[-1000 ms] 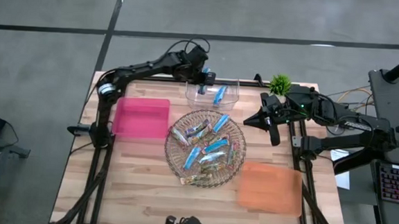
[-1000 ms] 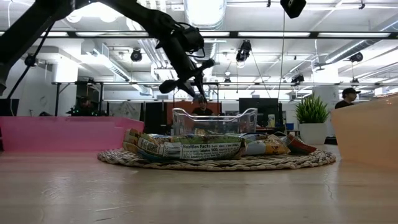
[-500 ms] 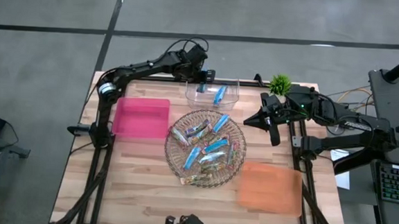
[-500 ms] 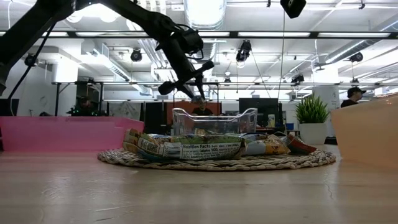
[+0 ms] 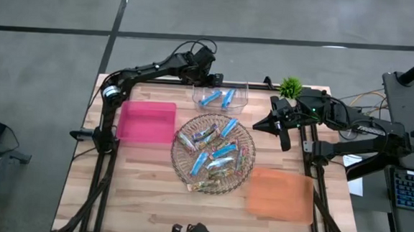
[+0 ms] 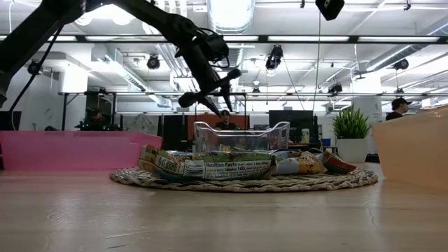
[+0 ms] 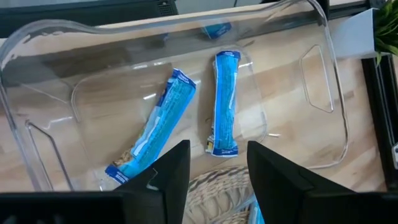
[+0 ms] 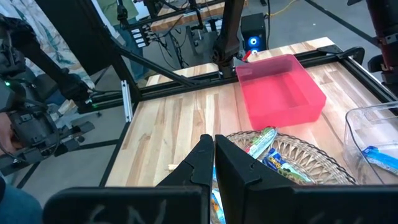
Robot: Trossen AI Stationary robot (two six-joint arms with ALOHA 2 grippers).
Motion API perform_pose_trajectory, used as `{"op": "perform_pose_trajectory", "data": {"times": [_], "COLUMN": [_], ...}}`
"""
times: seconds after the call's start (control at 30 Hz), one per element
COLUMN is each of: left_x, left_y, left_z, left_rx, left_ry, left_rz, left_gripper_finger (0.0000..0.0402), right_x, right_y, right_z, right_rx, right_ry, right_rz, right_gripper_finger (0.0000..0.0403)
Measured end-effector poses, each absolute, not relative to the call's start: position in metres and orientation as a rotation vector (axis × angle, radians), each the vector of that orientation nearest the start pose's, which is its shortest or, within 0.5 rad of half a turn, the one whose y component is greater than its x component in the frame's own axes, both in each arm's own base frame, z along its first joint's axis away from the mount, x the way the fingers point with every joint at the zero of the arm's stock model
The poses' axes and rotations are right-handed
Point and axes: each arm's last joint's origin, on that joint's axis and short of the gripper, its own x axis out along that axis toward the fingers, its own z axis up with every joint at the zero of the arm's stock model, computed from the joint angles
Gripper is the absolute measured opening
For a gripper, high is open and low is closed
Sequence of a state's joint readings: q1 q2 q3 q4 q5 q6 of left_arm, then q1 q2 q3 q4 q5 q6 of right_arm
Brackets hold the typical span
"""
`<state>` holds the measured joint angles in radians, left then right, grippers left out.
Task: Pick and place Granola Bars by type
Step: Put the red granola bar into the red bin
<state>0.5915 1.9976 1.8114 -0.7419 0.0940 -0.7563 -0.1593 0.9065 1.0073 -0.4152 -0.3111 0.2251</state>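
Directly below the left tool [image 7: 211, 171], two bright blue Granola Bars [image 7: 225, 102] lay flat inside the clear plastic bin [image 5: 220, 95], side by side and slightly apart, one of them slanted. The left tool hovered above this bin with its fingers [image 7: 173, 168] spread and holding nothing. Just beyond the bin, on the side nearer the front of the counter [image 5: 137, 191], the round wicker tray [image 5: 212, 154] carried the rest of the bars [image 5: 215, 154], a mixed heap of blue, silvery and brownish-green wrappers; in the low view their printed labels faced the camera. Beside the tray, further from the left tool, stood the pink bin [image 5: 147, 121], and diagonally across the tray from the left tool was the orange bin [image 5: 280, 194].

The right tool [image 5: 275, 124] hung above the counter at the tray's edge opposite the pink bin, with its fingers [image 8: 231, 163] pressed together and nothing between them. Behind the right tool, at the counter's far edge, a small green plant [image 5: 290, 86] stood upright. A person [image 6: 400, 106] was visible in the room beyond the counter.
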Motion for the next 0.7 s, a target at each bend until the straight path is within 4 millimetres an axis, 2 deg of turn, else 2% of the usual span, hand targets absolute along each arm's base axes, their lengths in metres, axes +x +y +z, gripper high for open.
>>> {"op": "perform_pose_trajectory", "data": {"times": [0.17,0.23,0.3,0.43,0.47,0.6,0.7], "left_x": [0.366,0.365,0.366,0.369,0.370,0.374,0.376], "left_y": [0.242,0.242,0.240,0.235,0.233,0.219,0.199], "left_z": [0.280,0.280,0.280,0.280,0.281,0.289,0.300], "left_rx": [-1.006,-1.017,-1.028,-1.009,-1.004,-0.967,-0.910], "left_ry": [0.680,0.691,0.704,0.724,0.725,0.733,0.766], "left_rz": [0.787,0.771,0.736,0.696,0.690,0.624,0.547], "left_gripper_finger": [0.0141,0.0129,0.0102,0.0019,0.0011,0.0005,0.0001], "right_x": [0.185,0.185,0.185,0.185,0.185,0.185,0.185], "right_y": [-0.021,-0.021,-0.021,-0.021,-0.021,-0.021,-0.021], "right_z": [0.366,0.366,0.366,0.366,0.366,0.366,0.366], "right_rx": [0.297,0.299,0.299,0.299,0.299,0.299,0.299], "right_ry": [0.322,0.322,0.322,0.322,0.322,0.322,0.322], "right_rz": [0.115,0.115,0.115,0.114,0.114,0.115,0.115], "right_gripper_finger": [0.0009,0.0009,0.0009,0.0009,0.0009,0.0009,0.0009]}}
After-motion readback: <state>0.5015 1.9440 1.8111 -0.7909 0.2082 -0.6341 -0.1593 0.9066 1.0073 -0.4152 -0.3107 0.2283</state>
